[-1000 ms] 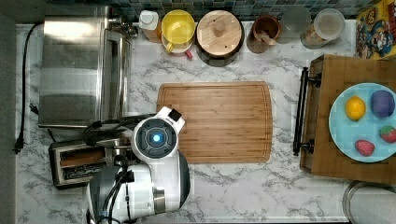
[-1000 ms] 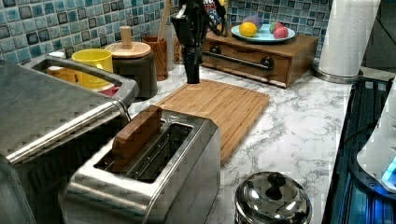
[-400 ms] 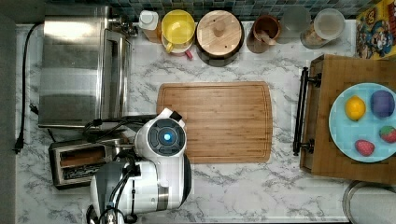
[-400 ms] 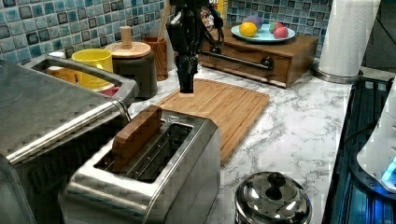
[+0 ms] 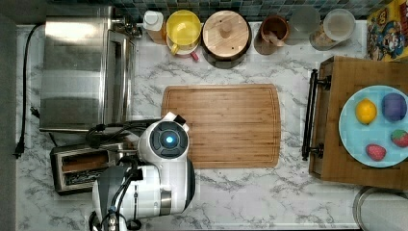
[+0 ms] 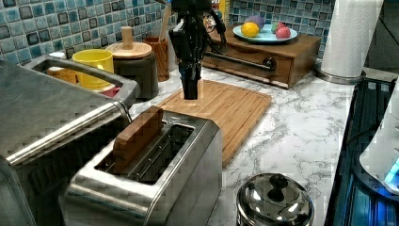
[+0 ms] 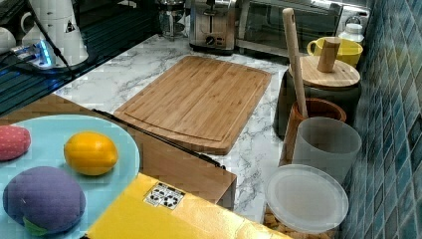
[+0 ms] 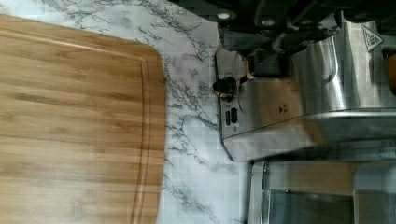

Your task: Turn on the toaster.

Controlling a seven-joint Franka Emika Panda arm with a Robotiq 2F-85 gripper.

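— Under the fingers (image 6: 190, 87), what lay there?

— The near edge of the cutting board (image 6: 226, 108); the toaster (image 6: 155, 188) stood on the counter (image 6: 301, 132) just short of them, its control end facing them, with a wooden slice (image 6: 136, 139) upright in one slot.

— And the fingers themselves?

— Pressed together, holding nothing; they pointed down at a tilt.

— What had changed in the last second?

— They had dropped lower in the left view and drawn closer to the toaster's end; a second before they hung slightly higher, over nearly the same spot.

— What did that mean for the task?

— By my reading, the approach was nearly done; the closed tips looked set to push rather than grasp. The wrist view showed the end face, with its dark knob (image 8: 223, 86), close by the fingers; nothing was touching it yet, so the toaster was likely still off.
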